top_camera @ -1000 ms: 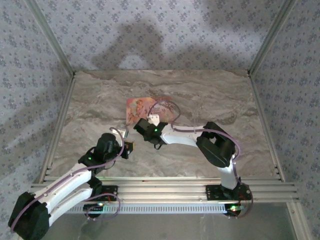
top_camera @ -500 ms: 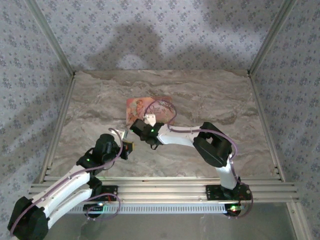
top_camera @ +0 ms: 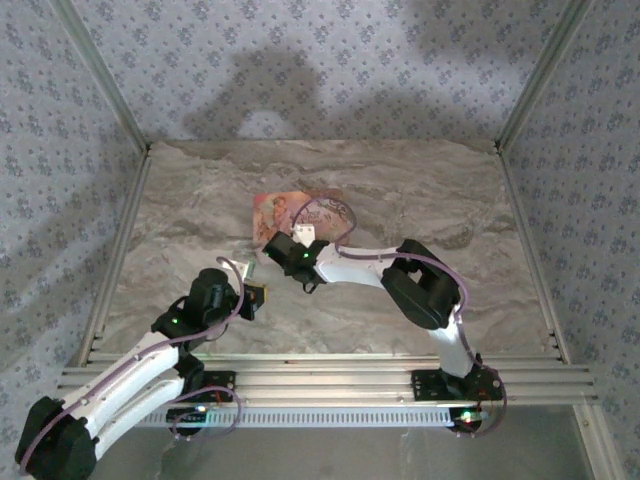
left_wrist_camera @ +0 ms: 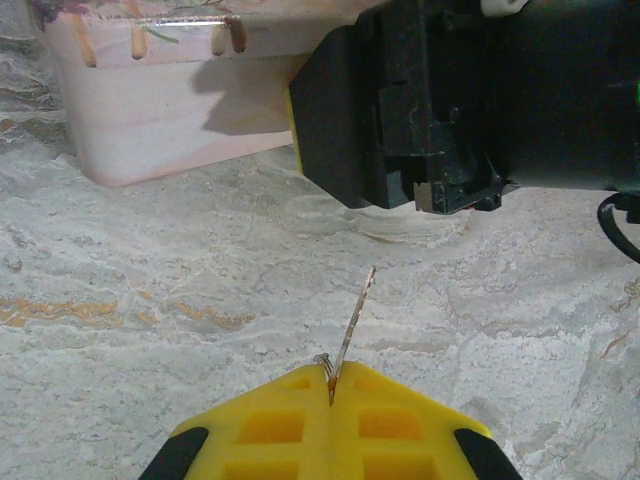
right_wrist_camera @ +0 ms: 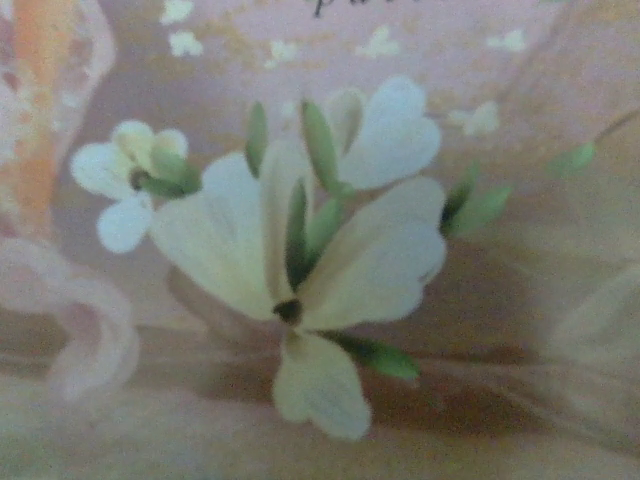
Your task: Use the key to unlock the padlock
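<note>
My left gripper [left_wrist_camera: 332, 375] has its yellow fingers shut on the key [left_wrist_camera: 352, 318]. The thin blade sticks up and forward from between the fingertips, just above the marble table. From above, the left gripper [top_camera: 260, 293] sits left of centre near the front. My right gripper [top_camera: 280, 248] hovers at the near-left corner of a pink floral box [top_camera: 300, 213]. Its black body [left_wrist_camera: 450, 100] looms straight ahead of the key tip, a short gap away. Its fingers stay out of sight. The right wrist view is a blurred close-up of the box's white flower print [right_wrist_camera: 300, 250]. The padlock is hidden.
The pink box [left_wrist_camera: 170, 115] stands on the table ahead and left of the key. Aluminium rails [top_camera: 320, 378] run along the near edge, and patterned walls close in the other sides. Bare marble table [top_camera: 450, 200] lies to the right and at the back.
My right gripper has shifted a little left and back along the box's near edge. The left gripper has kept the key and barely moved.
</note>
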